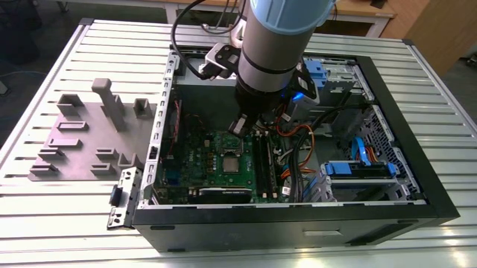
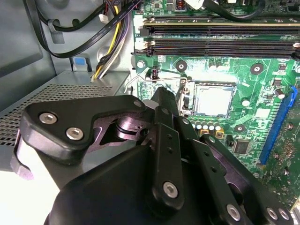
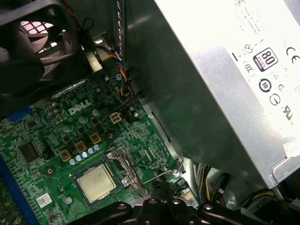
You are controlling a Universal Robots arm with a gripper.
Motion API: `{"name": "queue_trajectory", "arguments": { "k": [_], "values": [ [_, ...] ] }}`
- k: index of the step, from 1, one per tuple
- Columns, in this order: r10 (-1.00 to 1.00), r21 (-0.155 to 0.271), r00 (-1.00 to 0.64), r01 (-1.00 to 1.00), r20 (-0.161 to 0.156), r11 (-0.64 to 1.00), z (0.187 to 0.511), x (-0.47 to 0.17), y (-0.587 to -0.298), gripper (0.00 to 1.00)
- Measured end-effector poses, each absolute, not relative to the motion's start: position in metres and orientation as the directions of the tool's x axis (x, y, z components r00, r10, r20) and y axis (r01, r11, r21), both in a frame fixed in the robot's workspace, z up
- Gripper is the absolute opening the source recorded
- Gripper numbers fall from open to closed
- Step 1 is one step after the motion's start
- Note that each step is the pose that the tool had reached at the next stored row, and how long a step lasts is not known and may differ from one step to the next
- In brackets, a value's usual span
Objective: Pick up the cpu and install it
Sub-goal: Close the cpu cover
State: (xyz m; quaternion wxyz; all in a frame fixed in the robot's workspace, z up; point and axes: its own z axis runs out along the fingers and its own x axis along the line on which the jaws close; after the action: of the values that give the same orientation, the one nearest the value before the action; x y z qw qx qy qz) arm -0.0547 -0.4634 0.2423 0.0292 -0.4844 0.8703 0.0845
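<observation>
Your gripper hangs just beside the socket with its tips near the thin retention lever; the fingers are closed, with nothing between them. Work slowly and square here, clear of the memory slots. The open computer case holds the green motherboard, and the cpu lies flat in its socket.

Landmark: you have the open computer case lying on the slatted metal table.
Motherboard: green board on the case floor, your reference inside the case.
Memory slots: long black slots run along one edge of that board.
Power supply: grey metal box with white label stands just beside the board.
Fan: black fan sits at the case wall.
Drive bays: blue brackets at the case's end toward the exterior view's right.
Fixture plate: grey moulded plate lies outside the case, toward the exterior view's left.
</observation>
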Motion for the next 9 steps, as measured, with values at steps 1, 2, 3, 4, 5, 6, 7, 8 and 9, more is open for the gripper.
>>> {"name": "queue_trajectory", "arguments": {
  "k": [1,2,3,4,5,6,7,8,9],
  "values": [
    [-0.838,0.119,-0.529,-0.848,-0.133,0.516,0.2426,-0.0548,-0.4635,0.11],
    [-0.839,0.118,-0.528,-0.849,-0.133,0.515,0.2432,-0.0550,-0.4635,0.11],
    [-0.840,0.118,-0.526,-0.850,-0.133,0.513,0.2436,-0.0553,-0.4635,0.11],
    [-0.841,0.118,-0.524,-0.851,-0.133,0.512,0.2444,-0.0555,-0.4635,0.11],
    [-0.842,0.118,-0.523,-0.852,-0.133,0.510,0.2452,-0.0556,-0.4635,0.11],
    [-0.843,0.118,-0.521,-0.853,-0.133,0.509,0.2460,-0.0557,-0.4635,0.11],
    [-0.844,0.118,-0.520,-0.854,-0.133,0.507,0.2462,-0.0557,-0.4635,0.11],
    [-0.844,0.118,-0.519,-0.854,-0.134,0.507,0.2462,-0.0558,-0.4635,0.11],
    [-0.844,0.118,-0.519,-0.854,-0.133,0.507,0.2463,-0.0558,-0.4635,0.11]
  ]
}}
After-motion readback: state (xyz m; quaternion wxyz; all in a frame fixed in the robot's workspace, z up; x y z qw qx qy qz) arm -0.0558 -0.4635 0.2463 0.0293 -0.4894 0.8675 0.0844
